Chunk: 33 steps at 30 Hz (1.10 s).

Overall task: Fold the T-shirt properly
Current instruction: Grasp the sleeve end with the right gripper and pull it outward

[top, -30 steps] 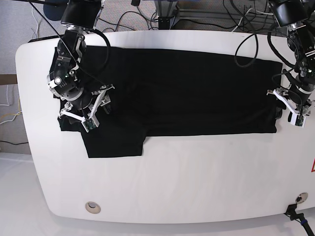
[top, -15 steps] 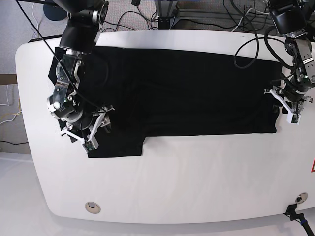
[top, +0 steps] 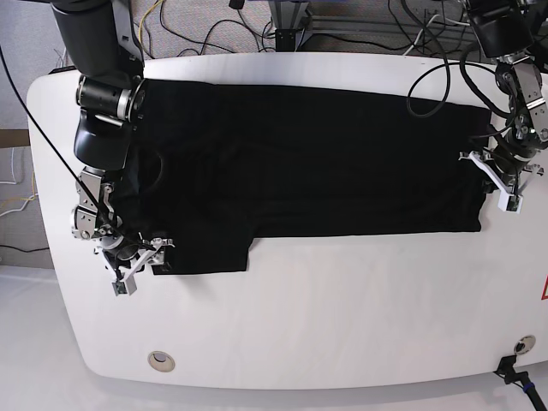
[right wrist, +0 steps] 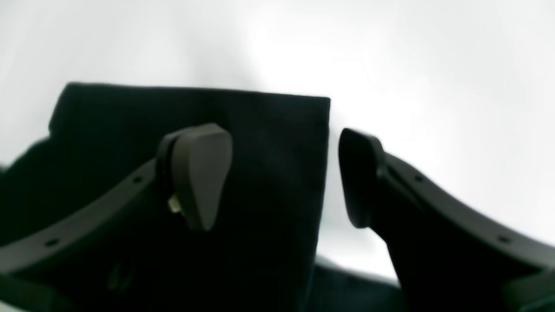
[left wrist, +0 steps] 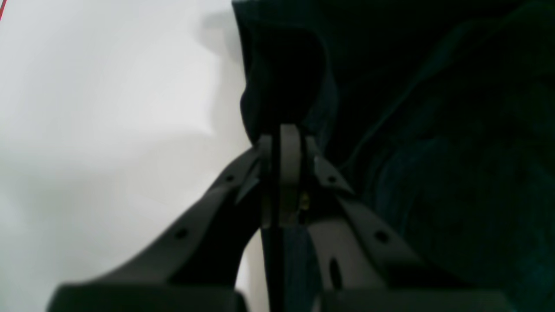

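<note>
A round grommet [top: 160,361] sits in the white table [top: 342,317] near its front edge. The right gripper [top: 137,261] gapes wide astride the black T-shirt [top: 308,163] sleeve edge. The left gripper [top: 505,184] pinches the hem shut; its print is hidden. Cables [top: 257,30] trail behind.

"What sort of room was I driving in?"

"A robotics lab, I'd say. I saw a white rounded table [top: 300,325], loose black cables [top: 248,30] trailing behind it over grey carpet [top: 21,51], and a metal frame [top: 291,15] at the back."
</note>
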### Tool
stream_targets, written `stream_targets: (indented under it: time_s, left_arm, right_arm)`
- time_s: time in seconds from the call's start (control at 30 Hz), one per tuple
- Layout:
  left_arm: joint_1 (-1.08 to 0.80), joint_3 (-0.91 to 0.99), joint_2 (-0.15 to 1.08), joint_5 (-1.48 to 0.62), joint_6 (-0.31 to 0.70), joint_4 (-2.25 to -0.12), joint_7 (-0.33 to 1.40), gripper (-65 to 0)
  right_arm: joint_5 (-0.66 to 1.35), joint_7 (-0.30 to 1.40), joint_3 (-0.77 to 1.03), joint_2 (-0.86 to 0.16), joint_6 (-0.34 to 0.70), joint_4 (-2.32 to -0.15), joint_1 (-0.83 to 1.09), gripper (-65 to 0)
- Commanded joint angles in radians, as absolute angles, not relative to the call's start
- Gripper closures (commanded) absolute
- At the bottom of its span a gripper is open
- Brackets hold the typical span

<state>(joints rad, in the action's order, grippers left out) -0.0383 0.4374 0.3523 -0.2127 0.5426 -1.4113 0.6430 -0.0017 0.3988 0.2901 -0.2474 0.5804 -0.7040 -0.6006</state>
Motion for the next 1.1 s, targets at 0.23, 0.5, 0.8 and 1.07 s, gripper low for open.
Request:
stream_targets:
  time_s: [0.23,0.5,0.8,1.07]
  left_arm:
    - [-0.024,0.443,0.374,-0.226,0.542,-1.429,0.621,0.0]
    - [-0.024,0.443,0.375,-0.226,0.542,-1.429,0.621,0.0]
    - [-0.024,0.443,0.375,-0.226,0.542,-1.429,0.621,0.0]
    - [-0.024,0.443,0.375,-0.226,0.542,-1.428,0.621,0.0]
  right_arm:
    - [0.013,0.315,0.292,-0.286,0.552,-0.634,-0.604,-41.0]
    - [0.013,0.315,0.292,-0.211,0.552,-0.634,-0.596,-40.7]
    - [0.012,0.315,0.288,-0.183,0.552,-0.638,-0.604,0.0]
    - [0.013,0.61,0.286,-0.117,0.585,-1.02,-0.553,0.0]
